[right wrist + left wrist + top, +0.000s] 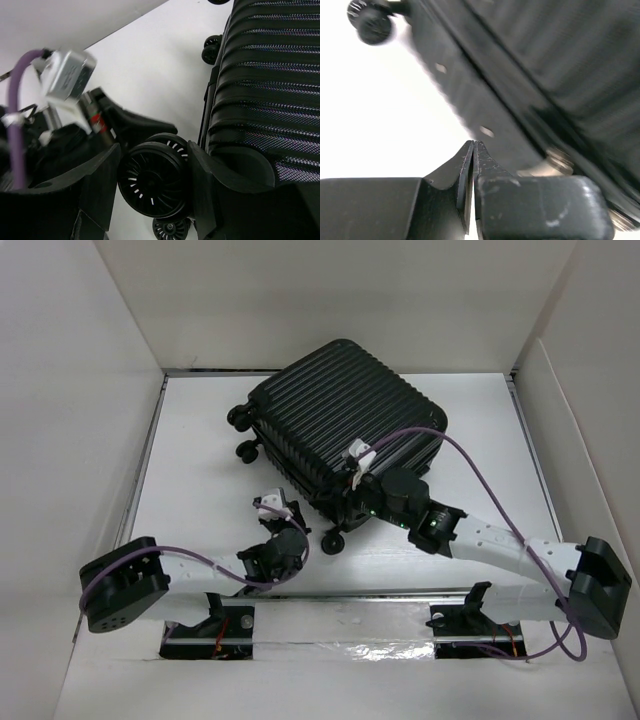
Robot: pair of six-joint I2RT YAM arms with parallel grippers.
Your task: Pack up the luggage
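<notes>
The luggage lies closed on the surface with no contents visible, so progress is anyone's guess; my left pincer is clenched empty, right pincer clamping a caster wheel.

white table, black ribbed luggage lying flat toward its far edge

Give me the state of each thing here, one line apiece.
luggage: closed, lying flat, ribbed shell up.
left gripper: fingers shut, empty, beside the luggage.
right gripper: fingers either side of a caster wheel, apparently gripping it.
caster wheel: held between the right fingers, attached to the luggage.
</notes>
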